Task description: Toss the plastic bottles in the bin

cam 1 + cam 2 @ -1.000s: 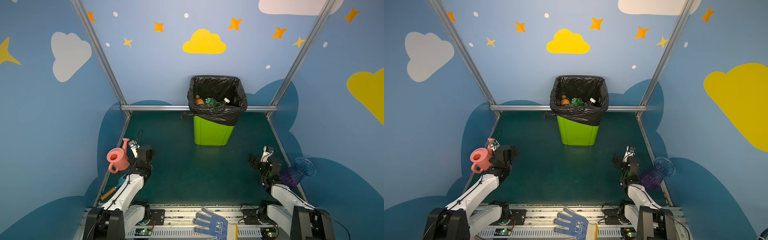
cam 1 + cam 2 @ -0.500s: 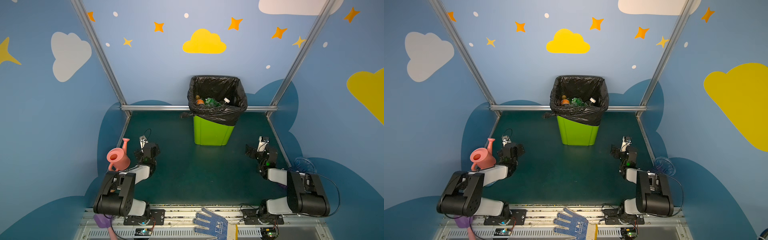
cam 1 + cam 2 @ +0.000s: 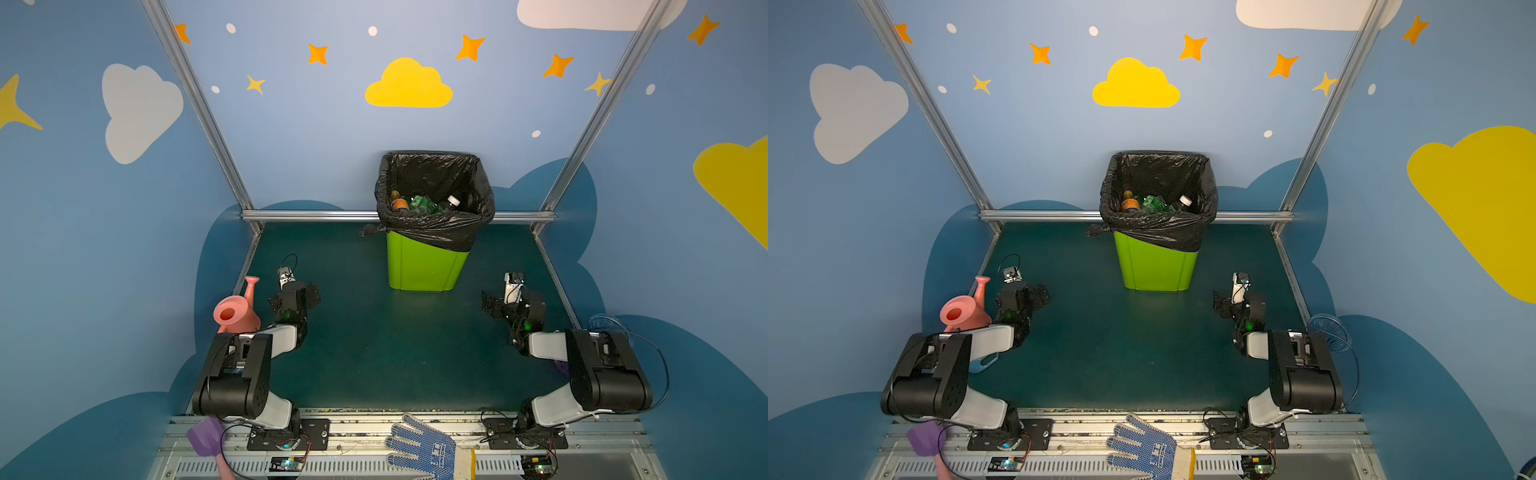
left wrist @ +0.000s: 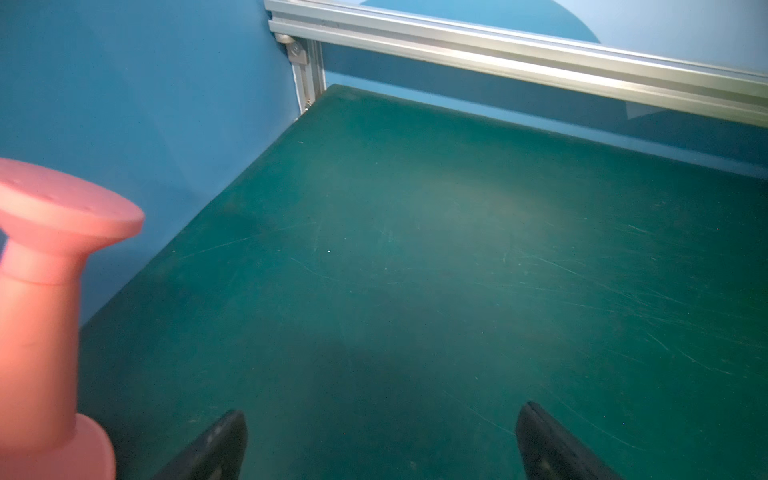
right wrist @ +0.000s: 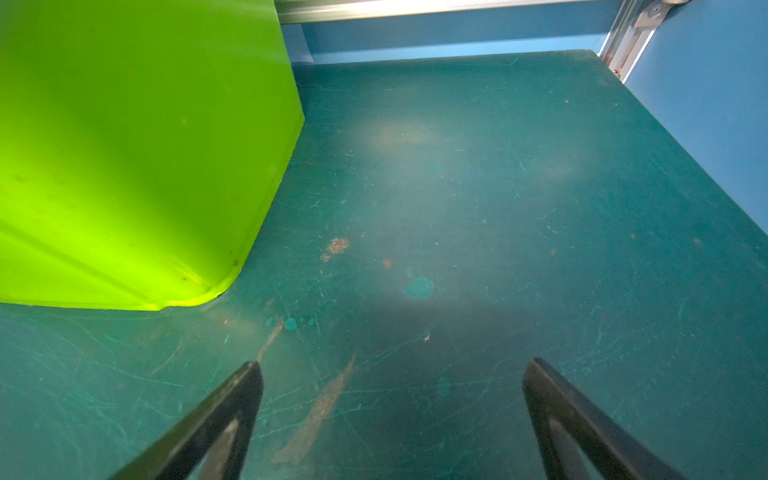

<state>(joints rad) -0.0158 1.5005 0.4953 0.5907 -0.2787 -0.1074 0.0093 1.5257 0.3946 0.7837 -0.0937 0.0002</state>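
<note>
We are looking into a booth whose blue walls (image 3: 124,249) are carrying painted clouds and stars. The dark green table (image 3: 374,353) is filling its floor, and a metal rail (image 3: 311,215) is running along the far edge.

The bin (image 3: 422,266) is standing upright at the far middle of the table, just before the rail, with a black bag (image 3: 436,232) folding over its rim. In the right wrist view the bin (image 5: 124,145) is showing its lime side near the gripper, apart from it.

The left arm (image 3: 237,374) and the right arm (image 3: 602,370) are crouching low at the near corners. Each is reaching forward along its own side, well apart from the bin.

A blue dotted glove (image 3: 419,449) is lying on the near frame between the arm bases. A pink can (image 3: 237,313) is standing at the left edge just beside the left arm, its spout pointing up. A purple vase (image 3: 1329,328) is peeking out behind the right arm at the right edge. A purple scoop (image 3: 205,436) is lying by the left base.

The left gripper (image 4: 382,413) is standing wide open, with bare table showing between its fingertips. The right gripper (image 5: 394,365) is likewise gaping wide over scratched table.

The bottles (image 3: 419,204) are lying inside the bin. We are making out an orange-labelled one, some green ones and a white cap; we cannot tell how many there are.
</note>
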